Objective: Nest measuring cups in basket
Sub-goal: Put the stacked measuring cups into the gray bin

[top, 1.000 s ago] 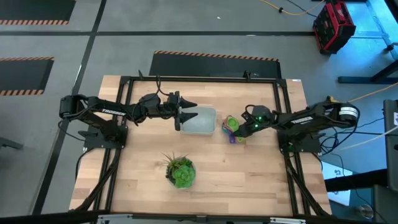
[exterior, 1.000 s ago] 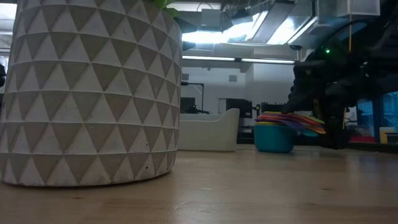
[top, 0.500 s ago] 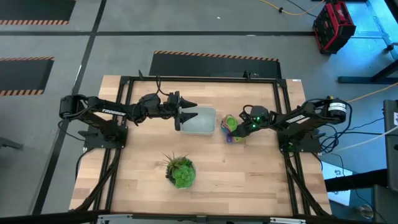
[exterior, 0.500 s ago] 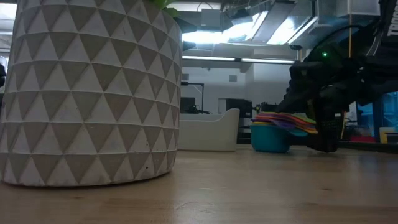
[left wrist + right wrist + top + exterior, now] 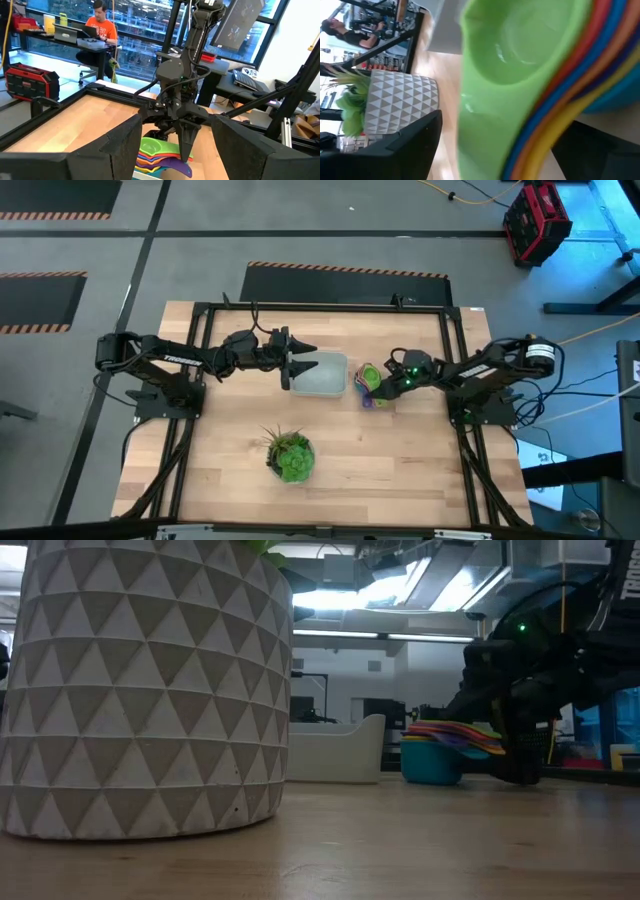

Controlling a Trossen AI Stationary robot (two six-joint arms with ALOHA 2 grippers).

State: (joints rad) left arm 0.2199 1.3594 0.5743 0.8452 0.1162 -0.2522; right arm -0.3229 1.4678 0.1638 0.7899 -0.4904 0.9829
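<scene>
Plastic all round, thin and light. Starting at the left of the table in the high view, the left gripper hangs well above the near end of the basket, its fingers partly open and clear of the wall. The basket is a pale translucent tub, probably flexible at the rim and apt to slide on the bare wood if nudged.

Just beside it, to the right, lie the measuring cups — already stacked one inside another, green on top, handles fanned out toward the right arm. The right gripper is down at that fan of handles; its fingers have not closed on them yet.

My judgement: the stack weighs little but is smooth and loosely seated, so a pinch on one handle could leave the lower cups behind — taking the bundled handles together, close to the bowls, looks safest.
</scene>
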